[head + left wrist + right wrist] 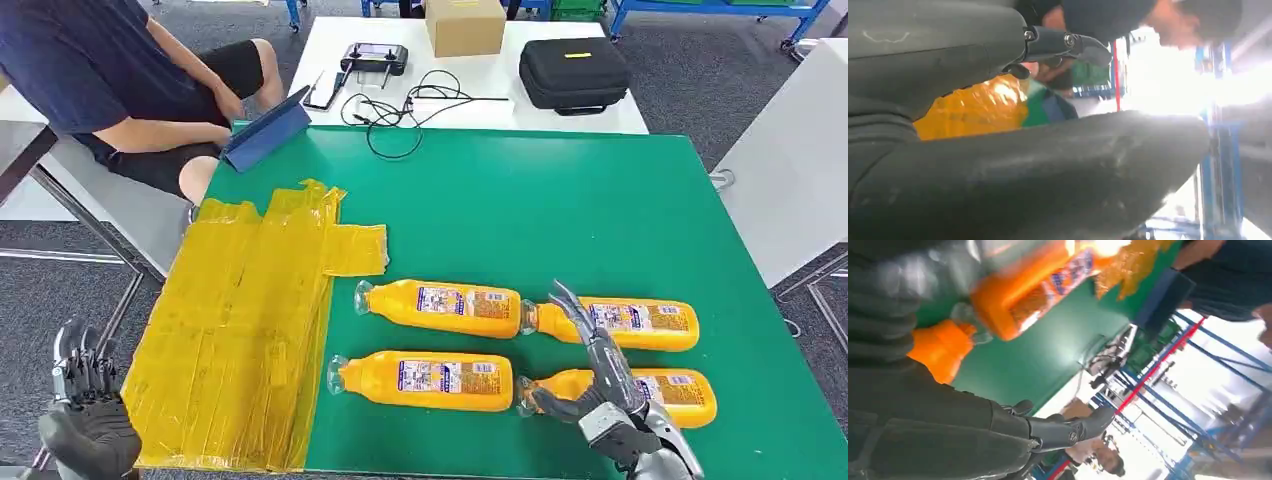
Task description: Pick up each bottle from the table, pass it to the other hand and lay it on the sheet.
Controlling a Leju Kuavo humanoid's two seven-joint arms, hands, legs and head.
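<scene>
Green table (560,200); yellow sheet (240,330) left; white table (480,75) behind.

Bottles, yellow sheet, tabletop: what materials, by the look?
Bottles: likely clear plastic; see-through necks, orange contents, glossy printed labels.
Sheet: thin translucent yellow film, apparently plastic; wrinkled, shiny, overlapping strips.
Tabletop: smooth matte green surface; material underneath unclear.

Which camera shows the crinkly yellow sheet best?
The head view: the whole yellow sheet lies flat on the green table's left side. The left wrist view shows a shiny patch behind the left robot hand. The right wrist view shows one blurry corner.
</scene>
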